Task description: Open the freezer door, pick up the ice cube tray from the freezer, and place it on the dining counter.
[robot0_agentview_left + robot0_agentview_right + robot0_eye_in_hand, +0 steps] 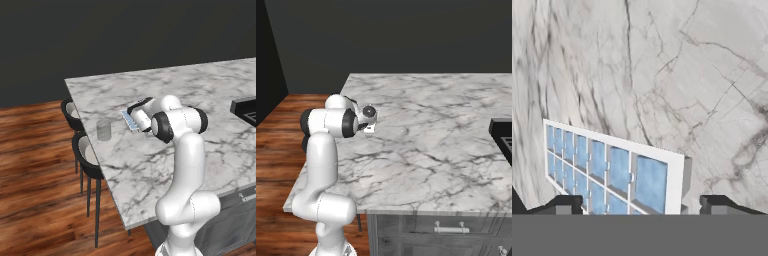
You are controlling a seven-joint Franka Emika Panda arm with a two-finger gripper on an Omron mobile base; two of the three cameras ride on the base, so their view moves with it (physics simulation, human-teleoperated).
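Observation:
The ice cube tray (612, 170), pale blue cells in a white frame, lies on the white marble dining counter (687, 75) right below my hand. My gripper (639, 205) is open: the two dark fingertips (717, 202) stand wide apart on either side of the tray, with a gap showing at the right one. From the left base view the tray (129, 120) peeks out under the gripper (134, 121), near the left edge of the dining counter (190, 90). The right base view has the gripper (368, 128) low over the dining counter (431, 125). The freezer door is out of view.
A clear glass tumbler (103, 130) stands on the counter just left of the tray. Two dark stools (85, 155) sit below the counter's left edge. A black inset (503, 135) lies at the counter's right. Grey drawers (451, 227) run under the near edge.

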